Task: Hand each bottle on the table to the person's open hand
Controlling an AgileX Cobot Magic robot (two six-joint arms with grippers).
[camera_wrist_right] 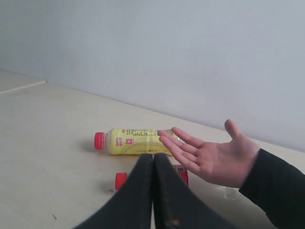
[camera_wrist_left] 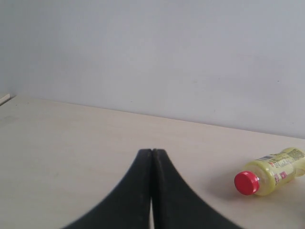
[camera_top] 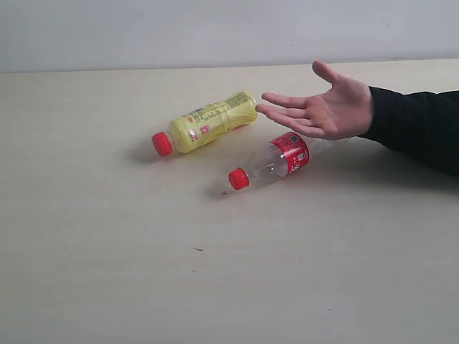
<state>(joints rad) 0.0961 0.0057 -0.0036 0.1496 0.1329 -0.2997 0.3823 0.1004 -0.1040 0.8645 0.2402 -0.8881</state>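
The left gripper [camera_wrist_left: 151, 151] is seen clenched, its fingers pressed together on nothing. The right gripper [camera_wrist_right: 153, 156] is likewise clamped shut and empty. Neither is caught by the exterior view. Ahead of the left gripper and off to one side, only the yellow bottle [camera_wrist_left: 271, 174] is shown, lying on the table [camera_wrist_left: 62, 157] with bare tabletop between. Just beyond the right gripper's tips the clear bottle [camera_wrist_right: 180, 172] is half hidden, and is seen whole only from the exterior. Farther ahead, the open hand [camera_wrist_right: 217, 160] is held palm up. Behind it, the table's far edge is met by the wall [camera_wrist_right: 167, 52].
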